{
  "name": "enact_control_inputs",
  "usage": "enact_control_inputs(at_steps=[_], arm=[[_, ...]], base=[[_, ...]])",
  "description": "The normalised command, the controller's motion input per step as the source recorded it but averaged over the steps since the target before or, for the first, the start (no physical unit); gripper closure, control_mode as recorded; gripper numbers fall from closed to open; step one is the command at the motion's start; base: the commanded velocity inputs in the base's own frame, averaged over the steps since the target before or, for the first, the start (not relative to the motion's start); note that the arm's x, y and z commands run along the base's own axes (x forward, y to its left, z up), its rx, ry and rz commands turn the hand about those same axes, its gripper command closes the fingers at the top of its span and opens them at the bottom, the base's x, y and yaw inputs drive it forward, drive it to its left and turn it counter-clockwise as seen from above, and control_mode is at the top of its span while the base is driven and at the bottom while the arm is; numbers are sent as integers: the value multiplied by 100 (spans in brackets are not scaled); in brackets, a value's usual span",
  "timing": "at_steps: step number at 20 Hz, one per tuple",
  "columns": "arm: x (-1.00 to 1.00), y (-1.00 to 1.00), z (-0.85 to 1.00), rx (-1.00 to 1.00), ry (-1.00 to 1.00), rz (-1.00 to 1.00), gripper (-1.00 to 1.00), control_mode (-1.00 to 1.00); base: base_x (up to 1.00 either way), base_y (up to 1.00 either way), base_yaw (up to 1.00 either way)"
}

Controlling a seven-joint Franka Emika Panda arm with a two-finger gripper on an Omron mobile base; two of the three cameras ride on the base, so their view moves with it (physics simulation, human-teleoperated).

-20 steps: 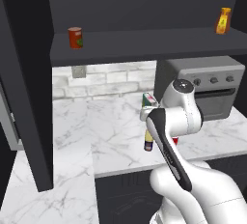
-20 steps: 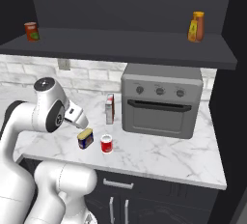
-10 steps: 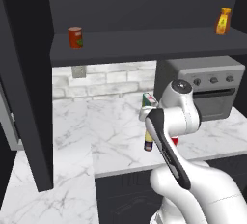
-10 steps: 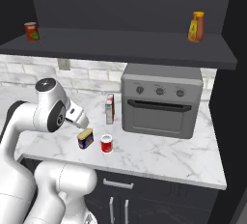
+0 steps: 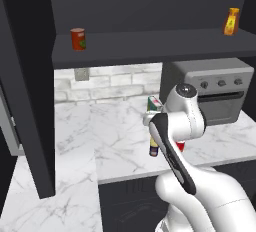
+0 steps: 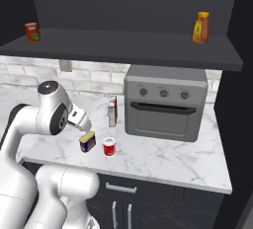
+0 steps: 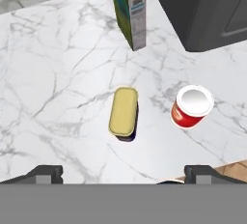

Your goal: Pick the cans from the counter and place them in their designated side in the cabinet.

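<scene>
White marble tabletop (image 7: 58,83) spreads beneath the hand (image 7: 123,172), which hangs over it with its fingers spread fully apart and nothing between them. Over the last second almost nothing has changed: the arm has held nearly the same pose above the cans, so the first pick looks not yet begun.

Going left to right in the hand view, the boxy tin (image 7: 124,112) with the yellow top lies just ahead of the hand, roughly centred between the fingertips. Beyond it, farther from the hand, stands the green-and-white carton (image 7: 129,11). The short red can (image 7: 192,106) with the white top sits just beside the tin, ahead of the right fingertip and apart from it. Past that rises the dark front of the oven (image 7: 202,10).

From the right base view, the hand (image 6: 81,123) sits just above the tin (image 6: 88,141), with the red can (image 6: 109,147) beside it. Both cans rest on the tabletop; the cabinet (image 6: 123,43) shelf above holds an orange-red can (image 6: 32,31) and a yellow bottle (image 6: 201,27). The likely next move is a straight descent onto the tin.
</scene>
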Motion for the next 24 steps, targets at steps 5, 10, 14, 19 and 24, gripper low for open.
enact_control_inputs(at_steps=[5, 10, 14, 19, 24], arm=[[7, 0, -8, 0, 0, 0, -100, -100], [7, 0, -10, 0, 0, 0, -100, -100], [5, 0, -10, 0, 0, 0, -100, -100], [1, 0, -9, 0, 0, 0, -100, -100], [0, 0, -10, 0, 0, 0, -100, -100]], base=[[0, 0, 0], [0, 0, 0], [0, 0, 0], [0, 0, 0], [0, 0, 0]])
